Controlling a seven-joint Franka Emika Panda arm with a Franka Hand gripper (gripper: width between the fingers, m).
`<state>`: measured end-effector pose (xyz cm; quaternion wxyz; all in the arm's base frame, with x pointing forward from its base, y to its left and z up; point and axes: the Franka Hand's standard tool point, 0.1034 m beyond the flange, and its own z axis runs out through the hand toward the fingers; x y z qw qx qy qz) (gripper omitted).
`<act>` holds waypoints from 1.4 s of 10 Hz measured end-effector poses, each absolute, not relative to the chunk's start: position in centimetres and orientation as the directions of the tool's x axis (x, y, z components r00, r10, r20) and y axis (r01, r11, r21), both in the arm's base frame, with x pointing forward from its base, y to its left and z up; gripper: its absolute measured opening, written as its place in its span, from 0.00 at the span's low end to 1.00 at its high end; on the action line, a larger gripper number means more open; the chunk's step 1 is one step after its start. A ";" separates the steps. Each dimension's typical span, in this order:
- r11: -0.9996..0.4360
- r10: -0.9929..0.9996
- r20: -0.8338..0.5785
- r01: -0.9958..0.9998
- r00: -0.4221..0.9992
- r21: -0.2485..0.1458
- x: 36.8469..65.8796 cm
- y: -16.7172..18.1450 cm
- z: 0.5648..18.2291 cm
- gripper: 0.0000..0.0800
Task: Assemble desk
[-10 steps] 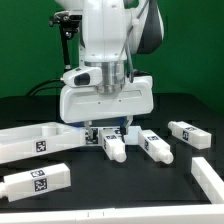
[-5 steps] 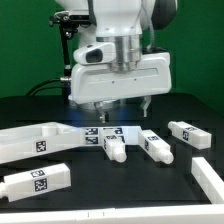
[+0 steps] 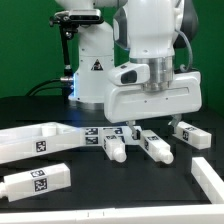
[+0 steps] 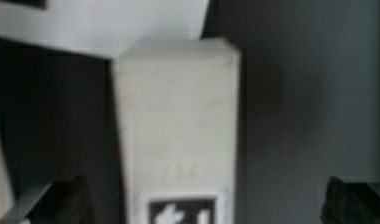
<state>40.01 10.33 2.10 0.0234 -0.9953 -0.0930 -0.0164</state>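
Desk pieces lie loose and unjoined on the black table (image 3: 100, 195). Closest to the camera, at the exterior view's left, the nearest leg (image 3: 35, 181) lies on its side with a black-and-white tag facing forward. Behind it, also on the left, a long flat white slab with a tag on its edge, apparently the desk top (image 3: 25, 143), rests flat and reaches toward the middle. Further in, the second leg (image 3: 113, 149) and the third leg (image 3: 156, 148) lie side by side but apart, both angled. The fourth leg (image 3: 189, 134) lies apart from them, further back at the exterior view's right. The marker board (image 3: 92, 131) lies flat just behind the second leg. The gripper (image 3: 153, 127) hangs over the third leg, jaws spread wide and grasping nothing. In the wrist view the third leg (image 4: 178, 120) runs lengthwise between the dark fingers (image 4: 59, 203), with a gap on each side and a tag on the end nearest them. The gripper (image 4: 208, 203) is released, and whether its tips reach down level with the leg cannot be told. At the back rises the white arm (image 3: 150, 40)
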 end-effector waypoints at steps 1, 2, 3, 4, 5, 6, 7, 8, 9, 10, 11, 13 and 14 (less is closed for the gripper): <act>-0.979 0.197 0.046 0.199 0.979 -0.040 39.8 10.1 1.8 0.81; -0.978 0.202 0.047 0.203 0.978 -0.037 39.4 9.8 1.1 0.81; -0.978 0.205 0.045 0.207 0.978 -0.037 39.3 10.0 0.9 0.81; -0.978 0.205 0.047 0.207 0.978 -0.037 39.4 10.0 1.0 0.79; -0.978 0.205 0.046 0.207 0.978 -0.037 39.4 10.0 1.0 0.79; -0.978 0.205 0.046 0.207 0.978 -0.037 39.4 10.0 1.0 0.58; -0.979 0.201 0.046 0.203 0.979 -0.037 39.3 9.9 1.0 0.58; -0.982 0.184 0.044 0.185 0.982 -0.038 38.9 9.8 1.3 0.35; -0.984 0.173 0.038 0.175 0.984 -0.039 38.3 9.9 1.4 0.36; -0.984 0.176 0.032 0.177 0.984 -0.038 37.4 10.2 1.5 0.36; -0.985 0.168 0.026 0.169 0.985 -0.037 36.8 10.2 1.4 0.36; -0.986 0.161 0.023 0.162 0.987 -0.035 36.2 9.9 1.0 0.36; -0.986 0.162 0.025 0.163 0.986 -0.035 36.3 9.9 1.0 0.36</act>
